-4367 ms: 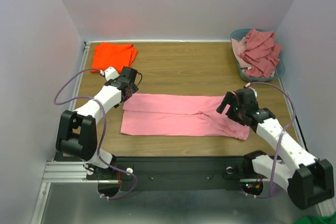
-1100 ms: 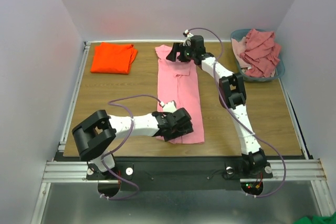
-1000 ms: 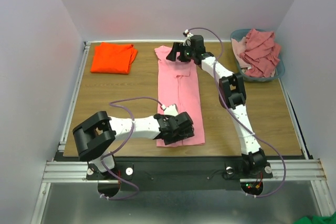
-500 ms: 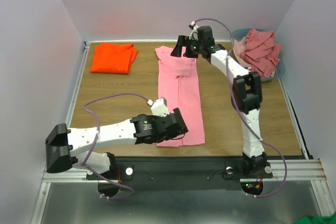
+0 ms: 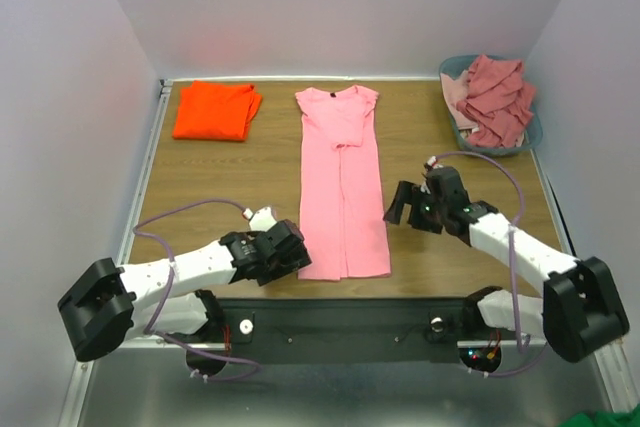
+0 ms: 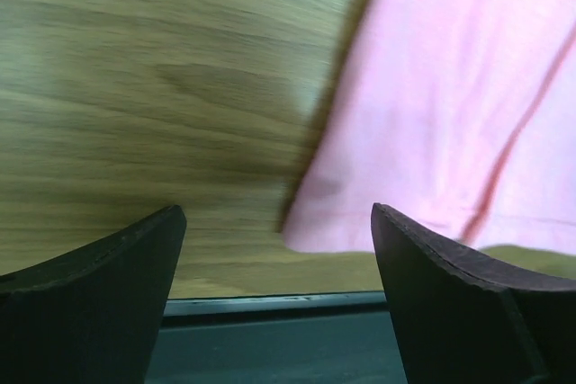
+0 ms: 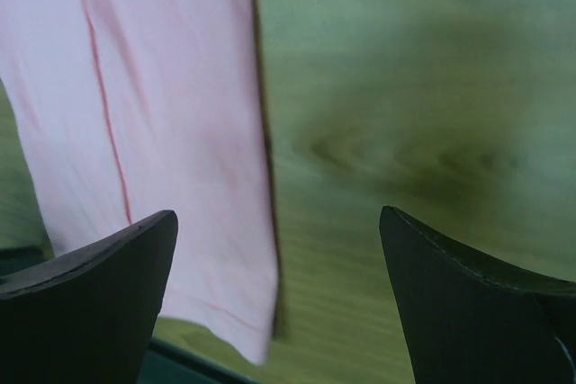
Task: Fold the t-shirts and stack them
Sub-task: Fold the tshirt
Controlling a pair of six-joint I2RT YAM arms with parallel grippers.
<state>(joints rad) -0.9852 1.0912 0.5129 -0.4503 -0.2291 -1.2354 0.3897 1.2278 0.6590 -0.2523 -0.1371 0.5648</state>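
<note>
A light pink t-shirt [image 5: 340, 182] lies flat, folded lengthwise into a narrow strip, its collar at the far end. My left gripper [image 5: 290, 255] is open and empty, just left of the shirt's near left corner [image 6: 310, 222]. My right gripper [image 5: 402, 209] is open and empty, just right of the shirt's right edge [image 7: 180, 150]. A folded orange-red t-shirt [image 5: 216, 109] lies at the far left. Dusty rose t-shirts [image 5: 498, 97] are piled in the tub.
The grey-blue plastic tub [image 5: 533, 134] stands at the far right corner. The table's near edge with a dark rail [image 6: 270, 330] runs just below the pink shirt's hem. White walls close in the left, back and right sides.
The right arm has drawn back from the shirt's collar at the far end to the near right. The left gripper has slid left off the shirt's hem. The pink shirt lies still.
</note>
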